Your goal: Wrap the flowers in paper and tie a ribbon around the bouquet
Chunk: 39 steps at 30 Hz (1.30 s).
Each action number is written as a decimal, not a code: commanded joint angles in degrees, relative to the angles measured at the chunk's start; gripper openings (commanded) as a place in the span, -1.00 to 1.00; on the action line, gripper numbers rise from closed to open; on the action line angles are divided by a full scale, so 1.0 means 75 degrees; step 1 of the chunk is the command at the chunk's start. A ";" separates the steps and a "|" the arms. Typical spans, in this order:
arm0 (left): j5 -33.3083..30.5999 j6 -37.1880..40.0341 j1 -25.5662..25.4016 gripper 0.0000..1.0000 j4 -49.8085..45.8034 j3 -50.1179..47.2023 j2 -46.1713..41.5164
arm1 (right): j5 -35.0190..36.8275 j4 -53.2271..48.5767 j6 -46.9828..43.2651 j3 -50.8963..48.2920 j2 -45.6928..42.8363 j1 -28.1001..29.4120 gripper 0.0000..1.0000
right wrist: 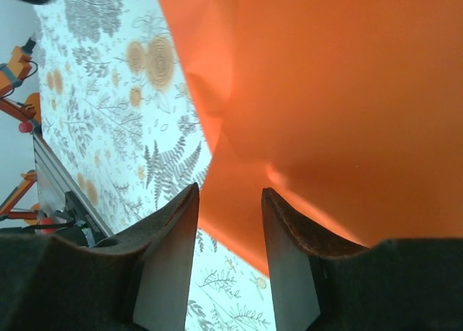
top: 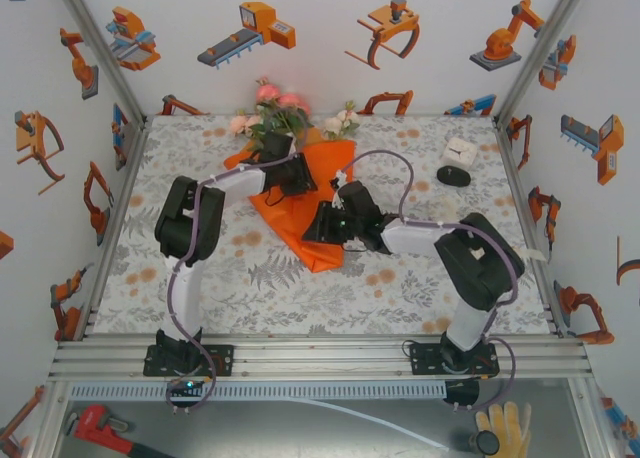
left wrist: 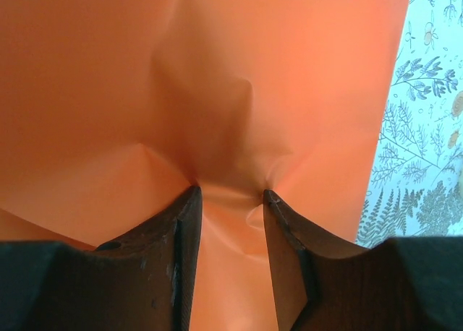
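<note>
left pincer (left wrist: 231,192) part open at creased orange paper (left wrist: 217,71), right pincer (right wrist: 230,188) at its free edge, grip unclear, cloth (right wrist: 108,92) alongside

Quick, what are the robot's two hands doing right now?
Left gripper: part open at the paper.
Right gripper: the paper lies between its jaws; grip cannot be told.

In the top view's centre the paper (top: 285,220) hides the flowers' (top: 275,96) stems; the bottom edge crops a yellow glove (top: 507,425).

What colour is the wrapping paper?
The paper is plain bright orange; left wrist view shows it best.
</note>
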 commanded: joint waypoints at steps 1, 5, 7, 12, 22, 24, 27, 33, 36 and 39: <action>-0.0031 0.0120 0.0064 -0.18 0.0036 -0.0279 -0.0255 | 0.0238 -0.0004 -0.0307 -0.0275 -0.0326 0.0042 -0.18; -0.0004 0.0125 0.0087 -0.17 0.0034 -0.0281 -0.0261 | -0.0477 0.0503 0.0110 -0.0591 0.0124 0.0114 -0.23; -0.0015 0.0122 0.0109 -0.17 0.0015 -0.0263 -0.0260 | -0.0652 0.0877 0.0328 -0.0836 0.0324 0.0287 -0.27; 0.0003 0.0140 0.0201 -0.17 0.0003 -0.0217 -0.0267 | -0.0519 0.0778 0.0372 -0.1151 0.0581 0.0545 -0.33; 0.0229 0.0211 0.0220 -0.17 0.0100 -0.0156 -0.0279 | 0.0143 -0.0251 -0.0133 -0.0859 -0.0992 0.0528 -0.27; 0.0276 0.0200 0.0216 -0.17 0.0145 -0.0206 -0.0306 | 0.0041 -0.0099 -0.0002 -0.0825 -0.0799 0.0499 -0.27; 0.0266 0.0188 0.0206 -0.17 0.0187 -0.0280 -0.0347 | -0.0437 0.0537 0.0478 -0.0853 -0.0141 0.0498 -0.37; 0.0274 0.0231 0.0204 -0.17 0.0114 -0.0289 -0.0343 | -0.0757 0.1576 0.1023 -0.1394 0.0515 0.0643 -0.62; 0.0256 0.0258 0.0210 -0.17 0.0116 -0.0263 -0.0358 | -0.0706 0.1407 0.0954 -0.1459 0.0320 0.0674 -0.61; 0.0237 0.0268 0.0213 -0.17 0.0110 -0.0271 -0.0390 | -0.0608 0.0877 0.0698 -0.1281 -0.0283 0.0674 -0.57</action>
